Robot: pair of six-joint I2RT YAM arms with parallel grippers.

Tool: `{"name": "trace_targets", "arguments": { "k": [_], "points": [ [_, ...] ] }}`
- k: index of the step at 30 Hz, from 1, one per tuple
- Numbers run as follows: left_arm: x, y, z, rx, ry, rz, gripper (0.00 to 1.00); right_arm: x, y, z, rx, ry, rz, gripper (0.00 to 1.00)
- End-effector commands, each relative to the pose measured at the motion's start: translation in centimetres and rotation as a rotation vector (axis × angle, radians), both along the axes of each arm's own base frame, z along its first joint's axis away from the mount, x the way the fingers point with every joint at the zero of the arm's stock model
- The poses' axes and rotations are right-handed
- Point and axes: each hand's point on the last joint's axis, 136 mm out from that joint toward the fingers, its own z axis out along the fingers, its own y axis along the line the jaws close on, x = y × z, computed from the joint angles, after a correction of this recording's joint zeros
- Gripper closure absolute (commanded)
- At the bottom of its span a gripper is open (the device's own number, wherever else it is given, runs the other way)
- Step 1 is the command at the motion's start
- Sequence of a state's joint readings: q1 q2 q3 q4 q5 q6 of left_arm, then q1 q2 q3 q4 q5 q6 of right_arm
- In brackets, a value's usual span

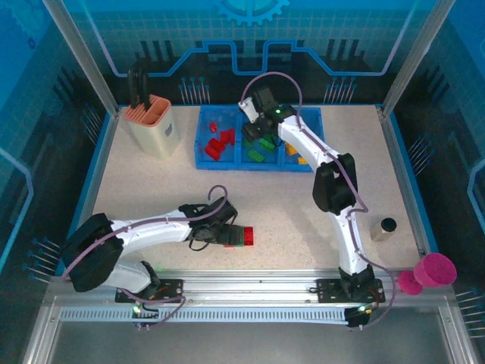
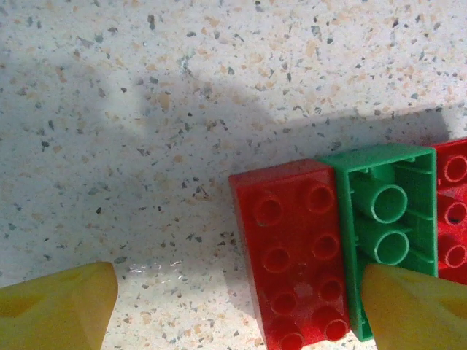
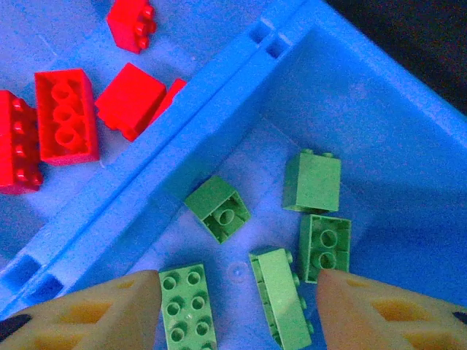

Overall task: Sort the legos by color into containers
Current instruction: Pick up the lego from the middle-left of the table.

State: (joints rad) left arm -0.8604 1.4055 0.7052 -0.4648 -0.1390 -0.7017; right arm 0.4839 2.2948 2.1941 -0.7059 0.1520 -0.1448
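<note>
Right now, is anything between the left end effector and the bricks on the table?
Nothing visible does. The left end effector hangs open right over the red brick, one finger overlapping the green brick beside it.

A red brick (image 2: pixel 454 211) is cut off by the left wrist view's right edge. The yellow bricks (image 1: pixel 301 160) are partly hidden by the right arm (image 1: pixel 307 144).

Left wrist view. A red rectangular plastic brick (image 2: pixel 295 251), studs up, is seen on a speckled beige tabletop (image 2: pixel 146 109). A green plastic brick (image 2: pixel 383 219), hollow underside up, is set against its right side, with a second red brick (image 2: pixel 454 211) beyond. The left gripper (image 2: pixel 237 310) is spread wide, and the red brick's lower end is flanked by its yellow fingertips (image 2: pixel 55 310).
</note>
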Motion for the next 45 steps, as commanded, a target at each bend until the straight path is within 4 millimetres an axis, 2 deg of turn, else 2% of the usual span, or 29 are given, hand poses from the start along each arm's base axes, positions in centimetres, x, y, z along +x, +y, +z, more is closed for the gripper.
{"name": "trace_targets", "arguments": {
  "k": [1, 6, 11, 16, 22, 23, 27, 29, 37, 42, 45],
  "points": [
    [0.6, -0.1, 0.2, 0.022, -0.020, 0.011, 0.14, -1.2, -0.2, 3.1, 0.008, -0.026, 0.025, 0.39],
    [0.1, 0.3, -0.6, 0.035, 0.002, 0.021, 0.17, -1.9, -0.9, 3.8, 0.012, -0.045, 0.020, 0.38],
    [-0.5, 0.9, -1.2, 0.041, 0.016, 0.035, 0.26, -1.9, -1.5, 3.1, -0.007, -0.031, 0.010, 0.38],
    [-1.3, 1.9, -2.0, 0.059, 0.038, 0.052, 0.29, -2.0, -1.6, 2.8, -0.005, -0.023, 0.007, 0.37],
    [-2.1, 3.2, -3.0, 0.088, 0.056, 0.077, 0.40, -2.2, -1.8, 2.6, -0.014, -0.014, 0.005, 0.35],
    [-2.0, 3.0, -2.9, 0.070, 0.049, 0.080, 0.38, -2.3, -1.8, 2.5, -0.017, -0.011, 0.006, 0.35],
    [-1.4, 1.3, -1.4, -0.052, -0.002, 0.068, 0.15, -2.4, -2.0, 2.2, -0.028, -0.001, 0.003, 0.34],
    [-1.1, 0.8, -0.7, -0.079, -0.022, 0.053, 0.10, -2.5, -2.0, 2.0, -0.027, 0.004, 0.002, 0.33],
    [-0.9, 0.6, 1.3, -0.122, -0.070, 0.039, 0.09, -2.8, -2.3, 2.3, -0.032, 0.005, -0.006, 0.31],
    [-1.1, 2.4, 1.3, -0.060, -0.075, 0.080, 0.10, -2.9, -2.4, 2.6, -0.036, 0.004, -0.006, 0.30],
    [-1.1, 2.9, 1.0, -0.048, -0.066, 0.094, 0.11, -3.0, -2.5, 2.7, -0.035, 0.005, -0.008, 0.30]
  ]
}}
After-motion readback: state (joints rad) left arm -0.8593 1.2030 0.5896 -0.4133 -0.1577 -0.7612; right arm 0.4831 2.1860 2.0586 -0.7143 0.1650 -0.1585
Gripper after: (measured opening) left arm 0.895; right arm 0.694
